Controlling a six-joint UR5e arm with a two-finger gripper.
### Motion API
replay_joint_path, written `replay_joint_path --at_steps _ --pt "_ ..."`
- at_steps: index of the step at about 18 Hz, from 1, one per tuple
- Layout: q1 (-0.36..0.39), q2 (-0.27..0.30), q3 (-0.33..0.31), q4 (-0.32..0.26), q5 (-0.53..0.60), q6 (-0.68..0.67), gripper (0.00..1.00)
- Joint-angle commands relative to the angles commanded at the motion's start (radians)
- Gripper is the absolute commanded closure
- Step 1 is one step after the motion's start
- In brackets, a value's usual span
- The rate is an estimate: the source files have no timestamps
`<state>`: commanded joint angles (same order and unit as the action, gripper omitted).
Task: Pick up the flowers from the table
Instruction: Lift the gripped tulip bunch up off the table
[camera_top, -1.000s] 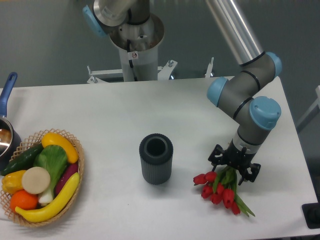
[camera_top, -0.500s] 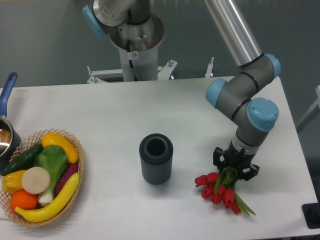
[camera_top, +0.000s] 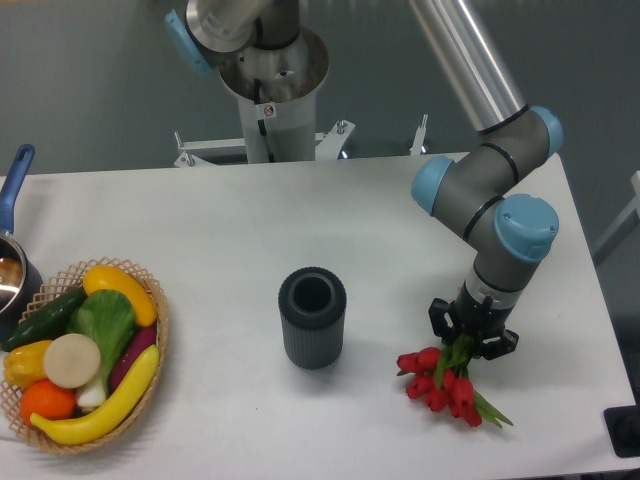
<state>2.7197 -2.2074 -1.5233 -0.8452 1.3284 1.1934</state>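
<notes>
The table (camera_top: 300, 220) is seen as a wide white surface carrying everything else. Above its right side the single arm (camera_top: 490, 200) is bent downward, so that its wrist is aimed straight at the tabletop. At the left edge a woven basket (camera_top: 160, 330) of mixed vegetables is set, well apart from the work. Near the middle a dark ribbed cylinder (camera_top: 312, 318) is stood upright with its mouth open to the top.

The flowers (camera_top: 445, 380) are laid toward the table's right front, directly under the gripper (camera_top: 473, 333). The jaws are drawn in close around the stems, and the bunch is judged to be grasped, though actual contact is hidden by the black fingers. The grip is placed at the upper part of the bunch, just above the red heads. The long axis is tilted: the red heads are spread down and to the left of the jaws, while green leaf tips are pushed out to the lower right. Whether the bunch is resting on the surface or just clear of it cannot be told. A straight upward lift is judged to be what is needed.
</notes>
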Motion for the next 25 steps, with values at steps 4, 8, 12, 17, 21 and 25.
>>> replay_joint_path --at_steps 4,8,12,17,21,25 --pt "0.003 0.018 0.006 0.002 -0.003 -0.002 0.7" --pt "0.015 0.089 0.008 0.0 -0.035 -0.002 0.7" --pt "0.08 0.194 0.003 -0.002 -0.336 -0.011 0.7" --pt "0.175 0.253 0.008 0.0 -0.585 -0.034 0.7" --pt "0.242 0.275 0.009 0.0 -0.742 -0.072 0.7" --pt "0.256 0.273 0.04 0.0 -0.834 -0.075 0.7"
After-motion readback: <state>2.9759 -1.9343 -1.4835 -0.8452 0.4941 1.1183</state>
